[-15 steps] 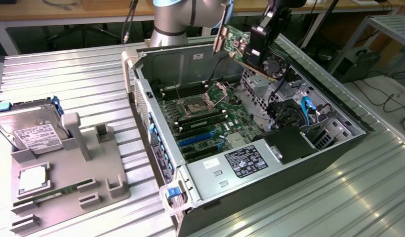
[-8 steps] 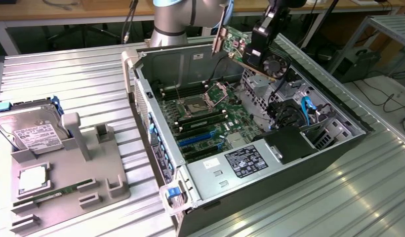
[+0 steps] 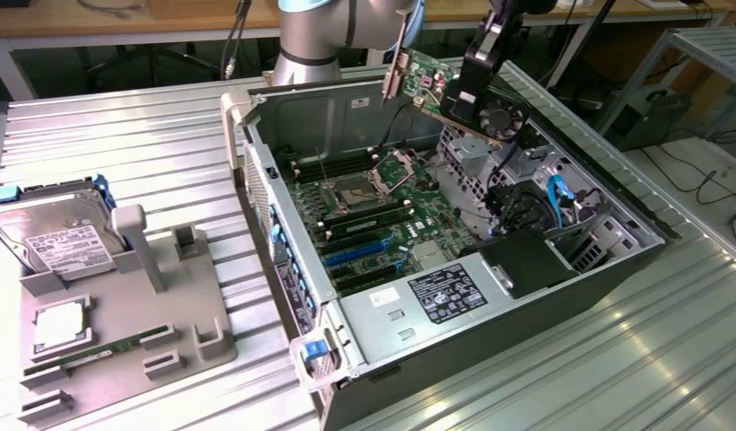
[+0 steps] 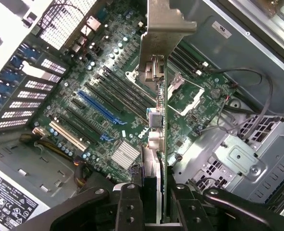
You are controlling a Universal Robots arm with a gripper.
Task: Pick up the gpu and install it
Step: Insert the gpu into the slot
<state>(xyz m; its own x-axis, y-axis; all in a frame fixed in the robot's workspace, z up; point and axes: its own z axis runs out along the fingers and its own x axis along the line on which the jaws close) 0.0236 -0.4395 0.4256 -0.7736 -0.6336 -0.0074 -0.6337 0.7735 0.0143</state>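
ITEM: gpu (image 3: 418, 79). Green card w/ silver bracket, held in the air over the open case (image 3: 344, 117), above the motherboard (image 4: 108, 72), touching nothing below.

HOLDER: my gripper (image 4: 154, 202). Fingers (image 4: 131, 207) clamped on the card's edge, one per face.

TARGET (my guess): blue slot (image 4: 97, 107). From the wrist view the card lies at an angle to it, not parallel.

HANDLING NOTES: I reckon this wants the card squared to the slot, bracket twd the rear openings, descent straight and slow. Grey cables (image 4: 257, 96) are nearby, a poss. snag. Avoid twisting; thin board likely flexes.
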